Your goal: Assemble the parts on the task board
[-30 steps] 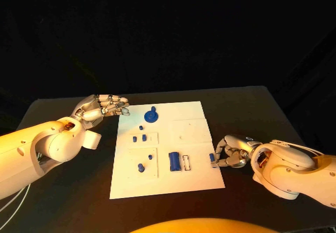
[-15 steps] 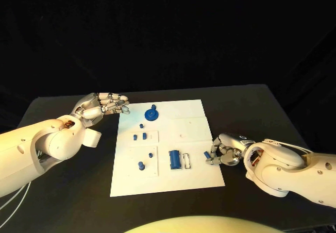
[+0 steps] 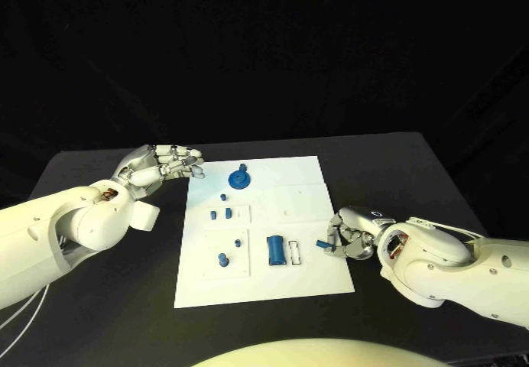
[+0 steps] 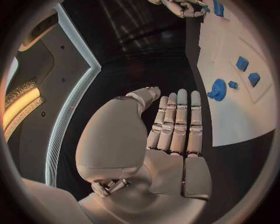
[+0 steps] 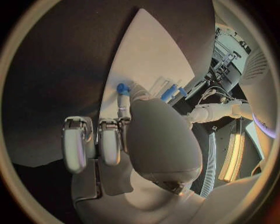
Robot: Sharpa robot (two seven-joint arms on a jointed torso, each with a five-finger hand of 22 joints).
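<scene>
The white task board (image 3: 309, 222) lies mid-table. On it are a blue round part (image 3: 241, 180), several small blue pegs (image 3: 227, 214) and a blue block (image 3: 274, 250) beside a narrow white slot (image 3: 294, 252). My right hand (image 3: 355, 234) sits at the board's right edge and pinches a small blue part (image 3: 326, 245) just over the board. In the right wrist view the small blue part (image 5: 122, 88) sits at the fingertips above the board (image 5: 151, 56). My left hand (image 3: 165, 162) hovers off the board's far left corner, and the left wrist view shows its fingers (image 4: 175, 121) straight, holding nothing.
Bare black table (image 3: 110, 306) surrounds the board on all sides. In the left wrist view the blue round part (image 4: 217, 89) and two pegs (image 4: 242, 63) lie on the board (image 4: 233, 112), and the right hand (image 4: 184, 7) is at the far end.
My right hand has shifted a little left, carrying the small blue part in over the board's right edge. The left hand has stayed about where it was.
</scene>
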